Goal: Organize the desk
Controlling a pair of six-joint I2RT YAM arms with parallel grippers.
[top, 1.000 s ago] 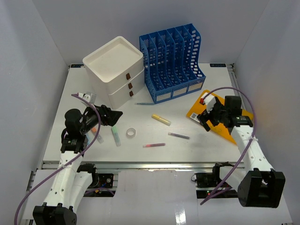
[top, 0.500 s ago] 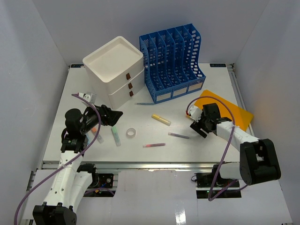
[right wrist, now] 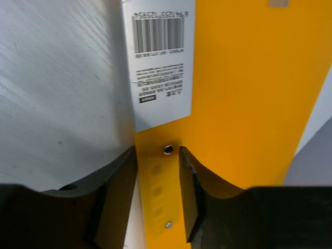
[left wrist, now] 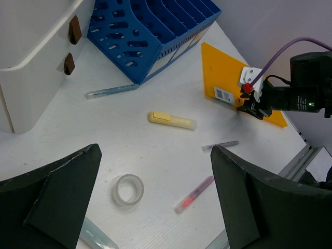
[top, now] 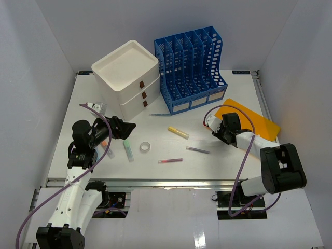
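Observation:
The desk [top: 218,166] is a white tabletop with stationery scattered on it. An orange folder [top: 249,122] lies flat at the right, its white barcode label [right wrist: 158,57] near the left corner. My right gripper [top: 211,124] sits low at that corner; in the right wrist view its jaws [right wrist: 158,155] are still closing over the folder's riveted edge strip [right wrist: 244,78]. Above the desk at the left, my left gripper [top: 127,128] hovers wide open and holds nothing [left wrist: 155,150]. A tape ring [left wrist: 128,189] and a pink pen [left wrist: 194,194] lie below it.
A white drawer box [top: 127,78] and a blue file rack [top: 192,70] stand at the back. A yellow highlighter [top: 178,132], purple pen [top: 197,150], blue pen [top: 158,114] and pale green marker [top: 128,151] lie mid-desk. A metal rail [top: 155,182] runs along the front.
The right arm swung down and left from above the folder to its left corner, and its jaws are closing at the folder's edge. The left arm stayed still.

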